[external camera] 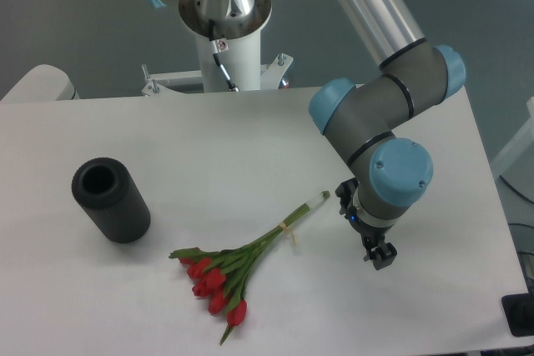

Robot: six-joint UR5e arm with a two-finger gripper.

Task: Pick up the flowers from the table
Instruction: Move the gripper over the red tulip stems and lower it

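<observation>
Nearest the camera: the flowers (224,283), a tied bunch of red tulip buds with green leaves, lying flat on the table (250,156). The buds point toward the front edge; the long green stems run diagonally up and to the right, ending in pale cut tips. A thin pale tie circles the stems about midway along.

Surface: the table is a broad white matte top with a corner visible at the right. Beyond its far edge lies a grey-green floor. A white pedestal (225,47) carrying my base stands just behind the table.

My arm: silver tube links, dark grey joint housings and blue end caps, bent down over the right side of the table. My claw (380,258) is small, dark and points downward, just right of the pale stem ends and apart from them. It holds nothing; whether its fingers are spread or pressed together I cannot tell from this angle.

Other objects: a black cylinder (110,200), hollow with an open end facing up, matte and slightly textured, stands upright at the left, well apart from the flowers.
</observation>
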